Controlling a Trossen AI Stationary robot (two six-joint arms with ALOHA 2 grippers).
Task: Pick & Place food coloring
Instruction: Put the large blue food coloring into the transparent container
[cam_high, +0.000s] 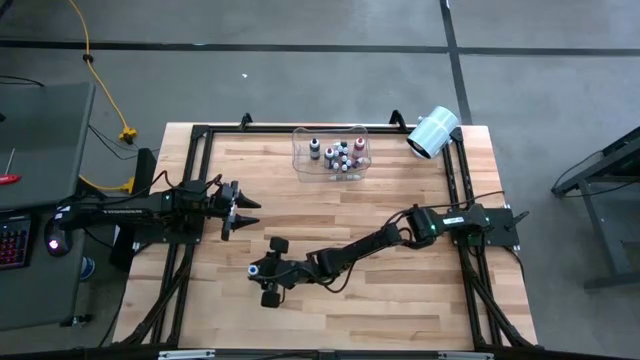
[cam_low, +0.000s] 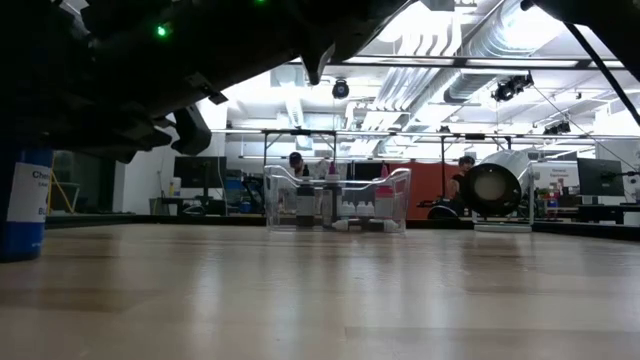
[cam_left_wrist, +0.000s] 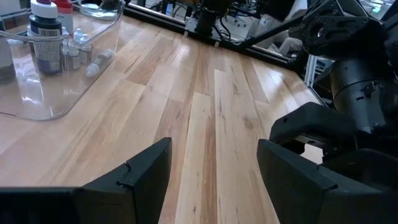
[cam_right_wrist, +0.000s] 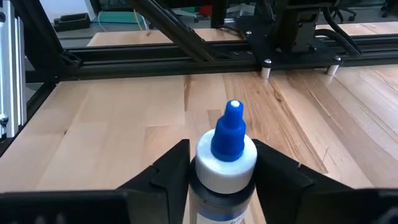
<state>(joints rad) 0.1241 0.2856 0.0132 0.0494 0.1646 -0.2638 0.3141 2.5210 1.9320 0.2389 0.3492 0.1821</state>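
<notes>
One food coloring bottle (cam_right_wrist: 227, 155), with a blue dropper tip on a white cap and a dark body, stands upright between the fingers of my right gripper (cam_right_wrist: 225, 180). This is near the table's middle front (cam_high: 258, 268). The other food coloring bottles (cam_high: 335, 155) stand inside a clear plastic bin (cam_high: 300, 160) at the far middle; they also show in the left wrist view (cam_left_wrist: 45, 34). My left gripper (cam_high: 245, 205) waits open at the table's left side, with bare wood between its fingers (cam_left_wrist: 211, 180). My right gripper pinches the bottle between its two fingers (cam_right_wrist: 168, 171), which lie against the sides of the white cap (cam_right_wrist: 205, 163) and the body's top. They come almost level from the table's right side. The bottle is upright; its base is hidden below the frame.
A large pale-blue and white cylinder lies at the far right corner, beside the bin. A black metal frame (cam_high: 200, 135) runs round the tabletop. Open wood lies between my right gripper and the bin (cam_low: 337, 200).
</notes>
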